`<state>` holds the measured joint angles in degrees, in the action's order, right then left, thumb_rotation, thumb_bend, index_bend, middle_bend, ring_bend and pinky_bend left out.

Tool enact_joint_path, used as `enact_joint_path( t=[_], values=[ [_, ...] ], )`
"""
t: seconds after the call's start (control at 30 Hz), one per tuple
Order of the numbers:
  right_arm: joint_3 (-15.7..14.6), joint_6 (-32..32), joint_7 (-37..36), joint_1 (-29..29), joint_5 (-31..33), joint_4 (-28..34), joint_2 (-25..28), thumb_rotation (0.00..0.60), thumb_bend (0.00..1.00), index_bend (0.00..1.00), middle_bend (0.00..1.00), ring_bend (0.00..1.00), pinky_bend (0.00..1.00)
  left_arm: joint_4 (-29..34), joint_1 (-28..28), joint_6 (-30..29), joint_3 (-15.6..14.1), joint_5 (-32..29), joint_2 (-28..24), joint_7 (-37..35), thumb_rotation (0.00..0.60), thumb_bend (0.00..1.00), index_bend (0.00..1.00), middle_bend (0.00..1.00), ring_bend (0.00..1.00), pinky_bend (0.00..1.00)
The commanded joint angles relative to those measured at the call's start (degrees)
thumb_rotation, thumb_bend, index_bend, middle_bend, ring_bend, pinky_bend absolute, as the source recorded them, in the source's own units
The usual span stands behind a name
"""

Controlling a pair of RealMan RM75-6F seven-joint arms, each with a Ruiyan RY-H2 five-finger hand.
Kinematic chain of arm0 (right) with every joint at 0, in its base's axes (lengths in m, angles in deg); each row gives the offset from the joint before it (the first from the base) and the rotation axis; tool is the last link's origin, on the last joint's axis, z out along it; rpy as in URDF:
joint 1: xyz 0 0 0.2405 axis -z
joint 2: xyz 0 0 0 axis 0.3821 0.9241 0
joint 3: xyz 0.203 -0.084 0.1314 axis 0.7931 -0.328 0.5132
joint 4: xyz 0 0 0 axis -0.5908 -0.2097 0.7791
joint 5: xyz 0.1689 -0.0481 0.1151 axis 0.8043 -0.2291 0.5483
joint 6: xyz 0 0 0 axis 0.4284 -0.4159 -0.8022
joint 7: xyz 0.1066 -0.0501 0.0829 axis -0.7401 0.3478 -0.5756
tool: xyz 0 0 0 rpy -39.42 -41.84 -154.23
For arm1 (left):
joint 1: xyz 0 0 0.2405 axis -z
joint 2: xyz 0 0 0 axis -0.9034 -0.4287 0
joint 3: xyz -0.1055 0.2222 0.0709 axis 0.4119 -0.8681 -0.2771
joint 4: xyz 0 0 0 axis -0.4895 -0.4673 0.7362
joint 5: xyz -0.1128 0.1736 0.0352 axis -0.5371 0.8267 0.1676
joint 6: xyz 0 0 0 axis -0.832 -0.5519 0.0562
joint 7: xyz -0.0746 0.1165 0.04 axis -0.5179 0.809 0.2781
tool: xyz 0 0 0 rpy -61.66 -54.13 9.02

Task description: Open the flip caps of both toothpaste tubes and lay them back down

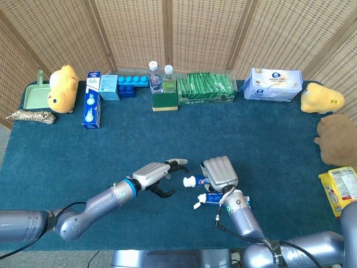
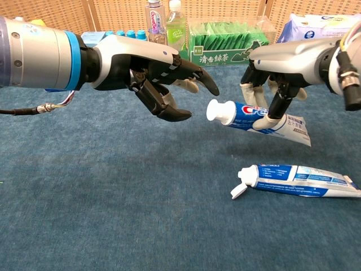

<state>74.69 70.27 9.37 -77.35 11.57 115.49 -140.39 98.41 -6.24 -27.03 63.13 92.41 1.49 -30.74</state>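
Nearest me, one toothpaste tube [image 2: 299, 180] lies flat on the blue tablecloth [image 2: 113, 226], right of centre, its white flip cap [image 2: 239, 191] already swung open at the left end. Just beyond and above it, I have my right hand [image 2: 276, 73] clamped on the second toothpaste tube [image 2: 256, 117], held clear of the cloth with its closed white cap [image 2: 216, 111] pointing left and the tail tilted down to the right; in the head view this hand [image 1: 220, 174] covers most of the tube [image 1: 199, 180]. My left hand [image 2: 161, 70] hovers to the left of that cap at about the same height, fingers spread and holding nothing, fingertips close to the cap but apart from it. Along the far edge stand, left to right, a green dustpan [image 1: 32, 95], a coil of rope [image 1: 30, 116], a yellow plush toy [image 1: 61, 88], a blue-and-white box [image 1: 92, 100], two clear bottles [image 1: 160, 76] behind a sponge [image 1: 165, 102], a box of green sachets [image 1: 206, 88] and a pack of wipes [image 1: 273, 85]. At the right edge sit another yellow plush [image 1: 321, 98], a brown plush [image 1: 338, 139] and a yellow packet [image 1: 341, 191].
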Motion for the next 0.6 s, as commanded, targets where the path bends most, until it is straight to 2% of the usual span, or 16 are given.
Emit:
enact_joint_path(
  t=[0.03, 0.6],
  values=[
    [0.4, 0.0, 0.0, -0.2, 0.3, -0.2, -0.3, 0.6, 0.51, 0.91, 0.78, 0.7, 0.76, -0.4, 0.4, 0.3, -0.2, 0.1, 0.2, -0.3, 0.6, 0.4, 0.19, 0.02, 0.0, 0.32],
    [1.4, 0.1, -0.4, -0.8, 1.7, -0.5, -0.1, 0.6, 0.51, 0.91, 0.78, 0.7, 0.76, -0.2, 1.7, -0.4, -1.7, 0.3, 0.2, -1.4, 0.6, 0.4, 0.25, 0.03, 0.0, 0.32]
  ],
)
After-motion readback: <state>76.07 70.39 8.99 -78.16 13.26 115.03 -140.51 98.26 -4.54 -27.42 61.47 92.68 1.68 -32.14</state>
